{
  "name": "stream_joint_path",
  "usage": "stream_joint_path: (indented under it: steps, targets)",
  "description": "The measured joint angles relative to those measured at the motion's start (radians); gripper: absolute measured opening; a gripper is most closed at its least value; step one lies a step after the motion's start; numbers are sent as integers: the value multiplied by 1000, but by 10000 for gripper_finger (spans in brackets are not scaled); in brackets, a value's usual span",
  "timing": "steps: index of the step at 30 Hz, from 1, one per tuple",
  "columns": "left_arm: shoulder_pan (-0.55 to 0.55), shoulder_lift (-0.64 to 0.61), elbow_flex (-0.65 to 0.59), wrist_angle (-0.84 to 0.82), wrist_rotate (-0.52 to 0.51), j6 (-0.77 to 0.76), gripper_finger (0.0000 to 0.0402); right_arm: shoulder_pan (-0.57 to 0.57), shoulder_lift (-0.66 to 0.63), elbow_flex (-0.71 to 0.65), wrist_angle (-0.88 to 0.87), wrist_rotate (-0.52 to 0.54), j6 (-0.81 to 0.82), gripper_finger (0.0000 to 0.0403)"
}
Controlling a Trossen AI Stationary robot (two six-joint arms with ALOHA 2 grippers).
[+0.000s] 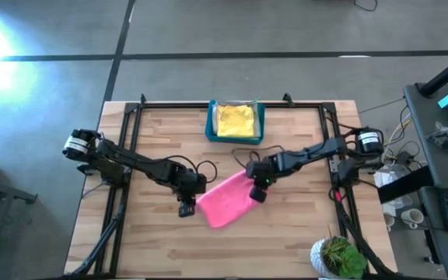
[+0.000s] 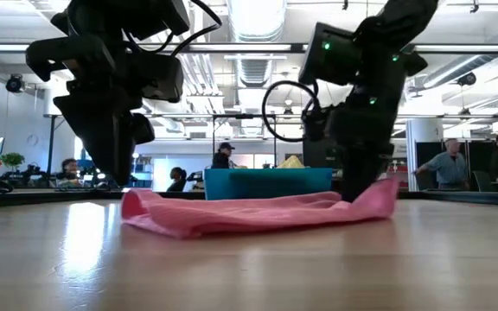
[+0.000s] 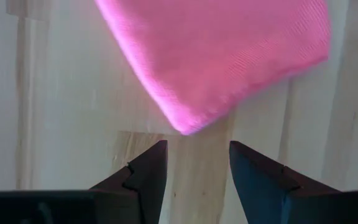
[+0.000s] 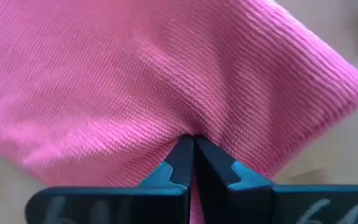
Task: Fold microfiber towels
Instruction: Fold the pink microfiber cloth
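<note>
A pink towel [image 1: 225, 204] lies folded in the middle of the wooden table, slanting from near left to far right. My right gripper [image 1: 257, 193] is shut on its far right end; the right wrist view shows the towel [image 4: 166, 74] filling the picture ahead of the shut gripper [image 4: 193, 155]. My left gripper [image 3: 197, 168] stands open just off the towel's rounded left corner [image 3: 188, 124], one finger on either side of bare wood, touching nothing. A yellow towel [image 1: 236, 119] lies in the blue bin [image 1: 211, 124] at the far edge. My right gripper pinches the pink towel between its two fingers a little in from the far right corner [image 4: 194, 127], where the cloth puckers toward the fingertips. The fingers come from above, slanting down. That end [image 2: 383, 194] stands slightly raised; the rest lies slack on the table. How many layers, I cannot tell.
The blue bin stands at the middle of the table's far edge. A potted plant [image 1: 339, 257] sits at the near right corner. Bare wood [image 1: 154, 249] stretches along the near side and to the left of the towel. People show in the room beyond the table.
</note>
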State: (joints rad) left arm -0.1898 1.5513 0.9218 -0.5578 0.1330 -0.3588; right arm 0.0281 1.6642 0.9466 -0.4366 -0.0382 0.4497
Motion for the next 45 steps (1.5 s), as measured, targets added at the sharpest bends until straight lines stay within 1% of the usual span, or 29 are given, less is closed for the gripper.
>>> stream_joint_path:
  steps: [3, 8, 12, 15, 19, 22, 24, 27, 30, 32, 34, 38, 42, 45]
  targets:
    - [0, 0, 0, 0, -10, 0, 157, -32, -5, -2, 0, 24, 33, 8]
    - [0, 0, 0, 0, -11, -21, 157, -29, -58, -7, -16, 30, 51, 8]
    - [0, 0, 0, 0, -11, -28, 157, 3, -122, -6, -7, 21, 88, 8]
    - [-2, 0, 0, -1, -10, -58, 157, 41, -147, -6, 14, 19, 158, 8]
    - [-8, -21, 0, -5, -8, -81, 157, 112, -152, -6, 147, 15, 246, 8]
    - [-20, -55, 0, -7, -6, -82, 157, 162, -121, -5, 286, 25, 336, 8]
    - [-28, -84, 0, -10, -8, -99, 157, 195, -96, -5, 366, 60, 378, 8]
    - [-35, -132, 0, -11, -17, -107, 157, 232, -55, 21, 401, 100, 414, 8]
    - [-38, -173, 0, -12, -45, -108, 157, 253, -4, 82, 394, 114, 406, 8]
    - [-39, -202, 0, -14, -73, -109, 157, 259, 40, 137, 379, 118, 373, 8]
    - [-40, -225, 0, -13, -92, -110, 157, 262, 83, 194, 333, 131, 346, 8]
    - [-40, -260, 0, -23, -102, -128, 157, 262, 175, 290, 230, 154, 343, 8]
    - [-41, -278, 0, -49, -114, -134, 157, 262, 245, 356, 221, 146, 338, 8]
    - [-41, -280, 0, -75, -116, -134, 157, 262, 290, 405, 177, 137, 344, 8]
